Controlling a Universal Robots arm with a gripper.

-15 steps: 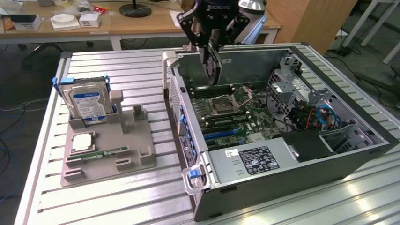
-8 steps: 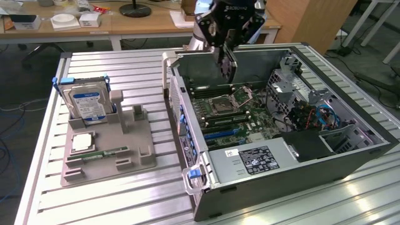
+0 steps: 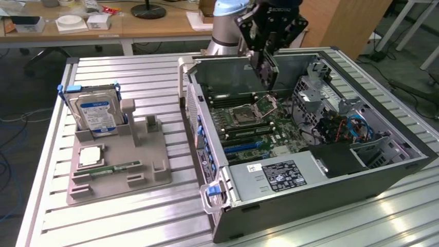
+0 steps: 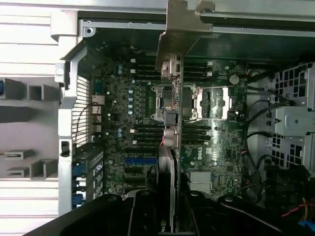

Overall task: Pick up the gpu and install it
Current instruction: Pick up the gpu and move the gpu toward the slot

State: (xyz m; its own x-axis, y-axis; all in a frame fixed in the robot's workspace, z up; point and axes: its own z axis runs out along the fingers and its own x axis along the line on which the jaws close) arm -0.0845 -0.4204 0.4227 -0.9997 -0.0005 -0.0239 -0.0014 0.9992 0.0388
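Wrist view showed the gpu (image 4: 170,147) from its thin edge. It was a dark flat card with a pale metal bracket (image 4: 181,34) at the far end, close to the back wall of the computer case (image 4: 69,113). My claw (image 4: 167,201) was squeezed in narrow on the card, with a black finger (image 4: 142,211) on each side. It held nothing else.

From the exterior view, the gpu (image 3: 266,69) hung upright under my claw (image 3: 269,49), just inside the open case (image 3: 329,193) near its back wall. I could not tell if the card's low edge touched anything.

Inside the case lay a big green board (image 3: 274,128). On it sat a square chip socket (image 3: 250,110) and a blue slot (image 3: 240,146). A grey box (image 3: 274,177) with a black and white label sat at the near end. Blue and red wires (image 3: 357,128) curled on the exterior view's right side.

Beside the case, on the exterior view's left, was a grey tray (image 3: 158,170). A hard drive (image 3: 98,116) with a blue and white label stood up in it. A green memory stick (image 3: 113,169) lay flat in the tray, and a pale square piece (image 3: 91,154) lay between the two. The tray and the case both sat on a metal table (image 3: 123,221) made of long strips.
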